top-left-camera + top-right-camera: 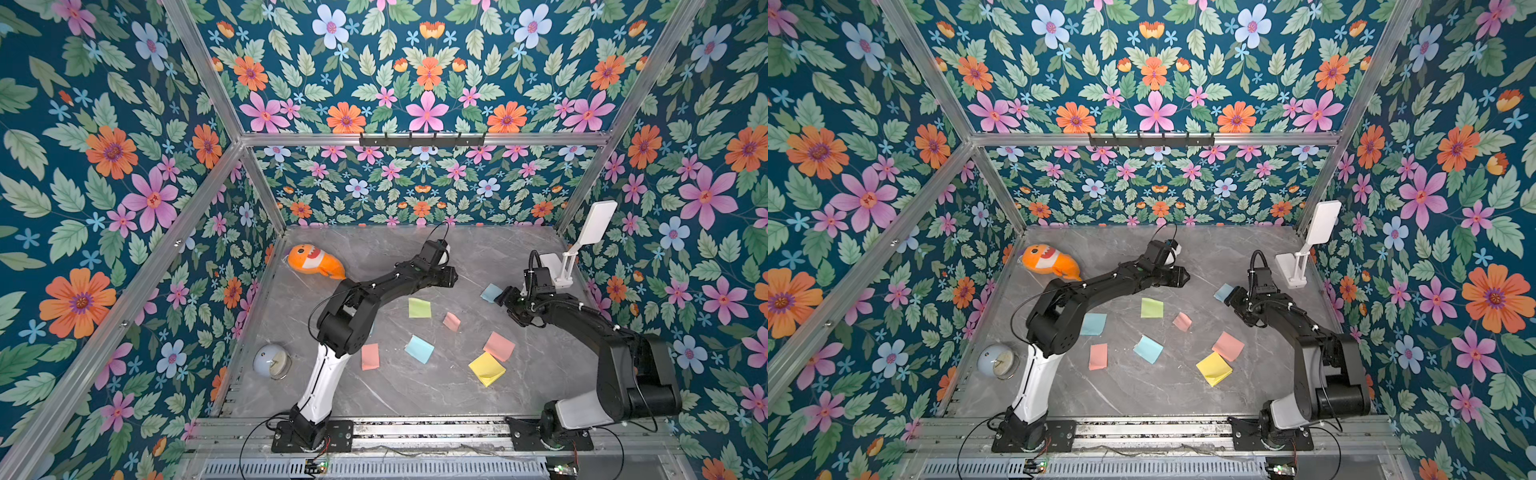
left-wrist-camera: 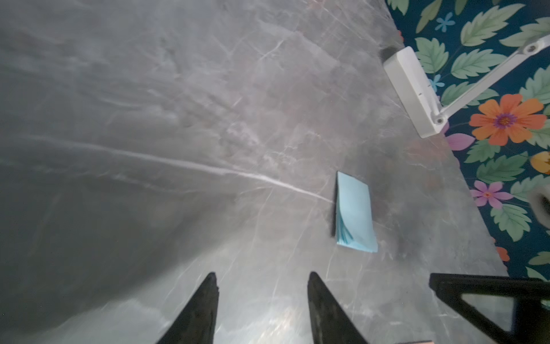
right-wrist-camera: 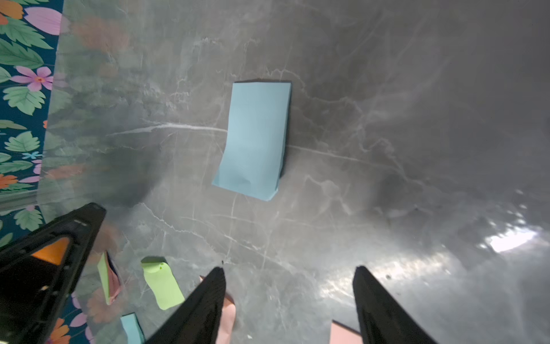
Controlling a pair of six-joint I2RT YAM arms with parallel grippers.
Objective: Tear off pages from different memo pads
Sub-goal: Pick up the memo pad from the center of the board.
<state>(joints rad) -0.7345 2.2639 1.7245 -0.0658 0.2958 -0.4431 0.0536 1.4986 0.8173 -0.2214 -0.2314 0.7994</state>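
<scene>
A grey marble-look table (image 1: 415, 395) sits inside walls of floral paper. Taking the far wall as twelve o'clock, the right claw (image 3: 289, 269) hangs low toward the table's two o'clock, jaws apart with nothing between them. The blue memo pad (image 3: 256, 137) lies flat just off its tips at the claw's ten o'clock, with a gap between them in the right wrist view. The left claw (image 2: 262, 275) also has its jaws apart and is empty. In a top view it (image 1: 451, 276) hovers at the pad's ten o'clock, pointing toward it.

A white folding stand (image 1: 561, 266) is at the pad's two o'clock, by the wall. Near the table's centre lies a green square (image 1: 419, 308), with a small curled pink page (image 1: 451, 321) at its four o'clock. Toward six o'clock lie a blue square (image 1: 419, 349), a pink square (image 1: 370, 356), a second pink square (image 1: 498, 346) and a yellow square (image 1: 487, 368). From above I cannot tell pad from loose sheet. An orange plush fish (image 1: 316, 262) rests at the table's ten o'clock.
</scene>
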